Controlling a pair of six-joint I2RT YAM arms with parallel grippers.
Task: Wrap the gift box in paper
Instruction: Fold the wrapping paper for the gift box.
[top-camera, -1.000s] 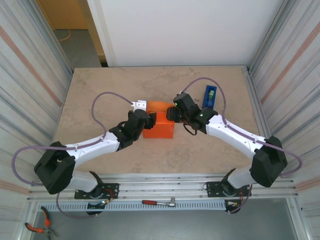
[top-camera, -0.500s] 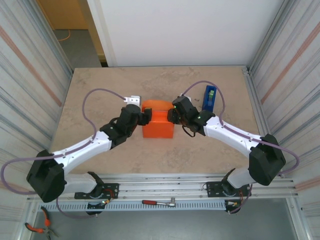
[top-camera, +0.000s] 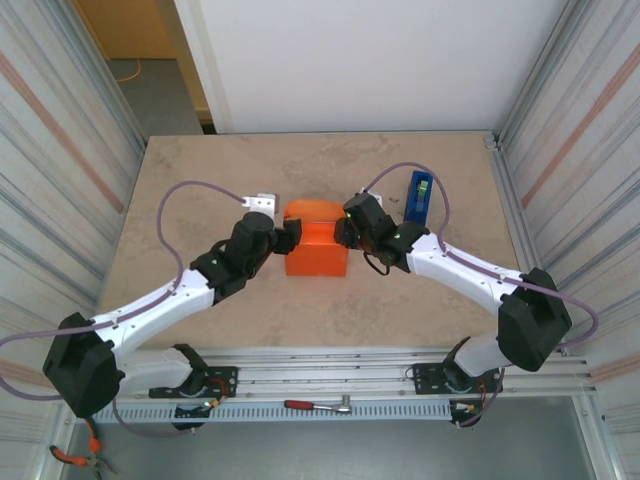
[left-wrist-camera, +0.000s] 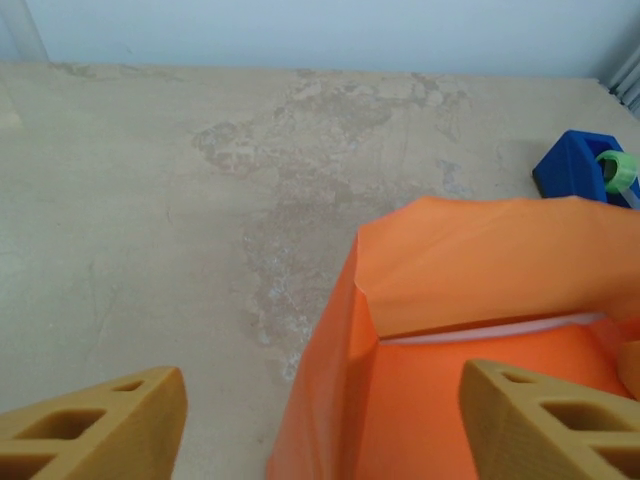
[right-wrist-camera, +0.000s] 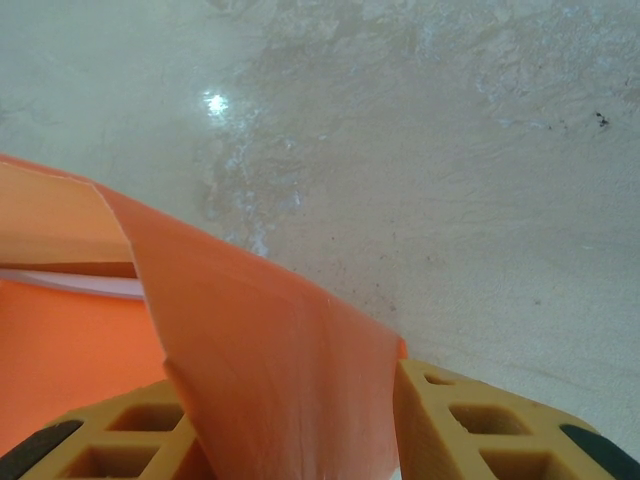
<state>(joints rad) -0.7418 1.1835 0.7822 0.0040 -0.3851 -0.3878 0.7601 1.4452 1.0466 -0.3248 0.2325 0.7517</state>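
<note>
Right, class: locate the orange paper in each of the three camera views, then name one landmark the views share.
Top external: the orange paper sits mid-table, left of the blue tape dispenser.
Left wrist: the paper occupies the lower right, its flap folded over.
Right wrist: the paper runs from left edge to bottom centre.
Shared landmark: the beige mottled tabletop, behind the paper in every view.

The left arm (top-camera: 160, 300) stretches low and diagonally to the left side of the paper (top-camera: 318, 255), the left gripper (top-camera: 287, 235) at that edge with its fingers (left-wrist-camera: 95, 420) spread wide. The right arm (top-camera: 470, 275) bends in to the paper's right side, the right gripper (top-camera: 342, 232) there with its fingers (right-wrist-camera: 480, 430) apart and a paper flap standing between them
</note>
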